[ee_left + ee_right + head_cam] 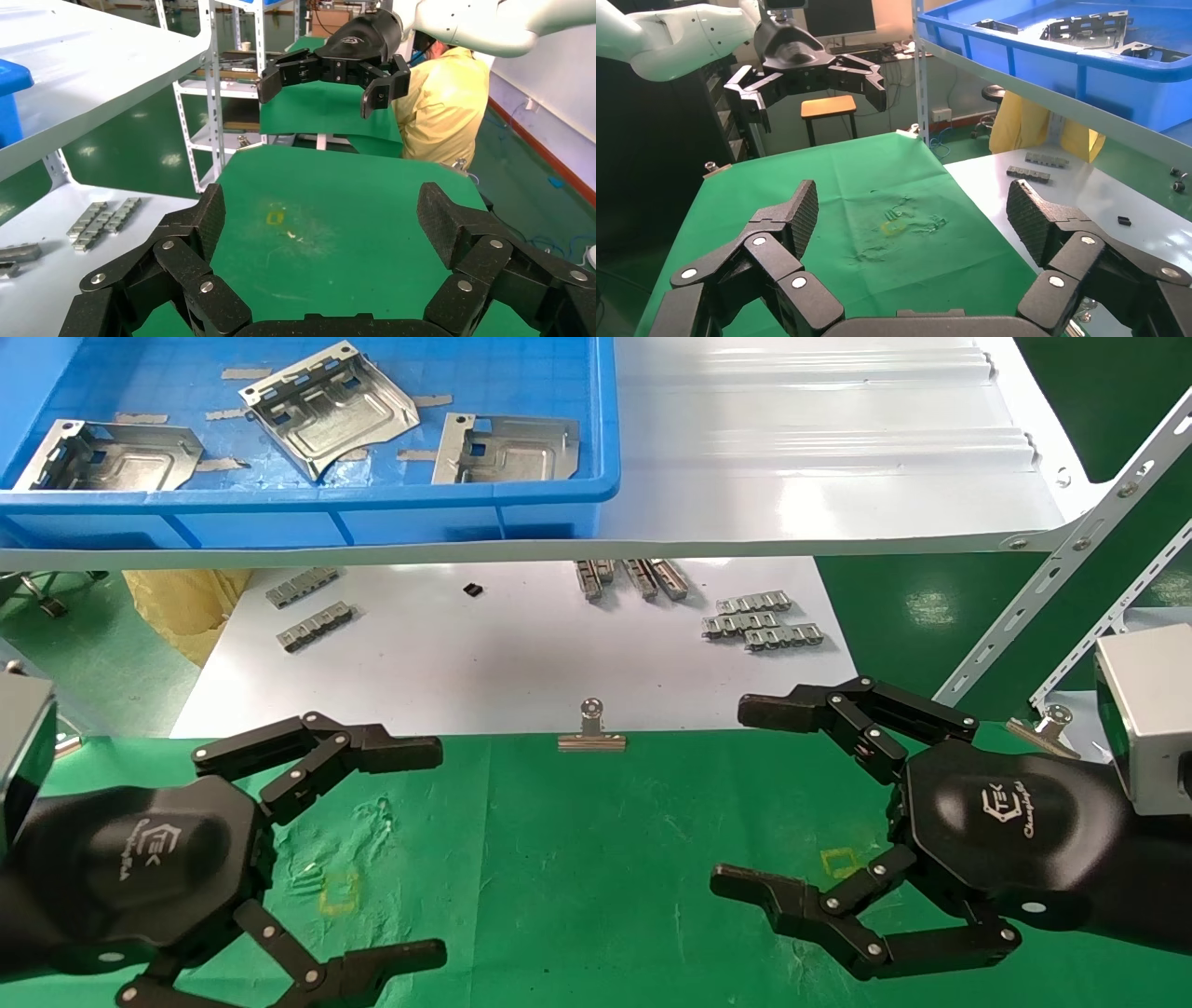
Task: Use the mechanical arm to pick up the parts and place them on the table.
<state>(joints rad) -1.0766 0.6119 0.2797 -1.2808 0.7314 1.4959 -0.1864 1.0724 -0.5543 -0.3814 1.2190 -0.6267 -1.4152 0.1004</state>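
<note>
Three silvery sheet-metal parts lie in the blue bin [307, 514] on the upper shelf: one at the left [107, 456], one tilted in the middle [331, 410], one at the right [507, 449]. They also show in the right wrist view [1088, 29]. My left gripper [438, 850] hovers open and empty over the green cloth table [596, 859] at the near left. My right gripper [736, 798] hovers open and empty over the cloth at the near right. Each wrist view shows the other hand far off, the right hand [330, 74] and the left hand [807, 81].
A glossy white sheet [521, 663] behind the cloth holds small grey linked strips [762, 619] [315, 625] and a small black piece [473, 589]. A silver binder clip [591, 728] sits at the cloth's far edge. A white perforated shelf strut [1071, 547] slants at the right. Yellow square marks [338, 890] dot the cloth.
</note>
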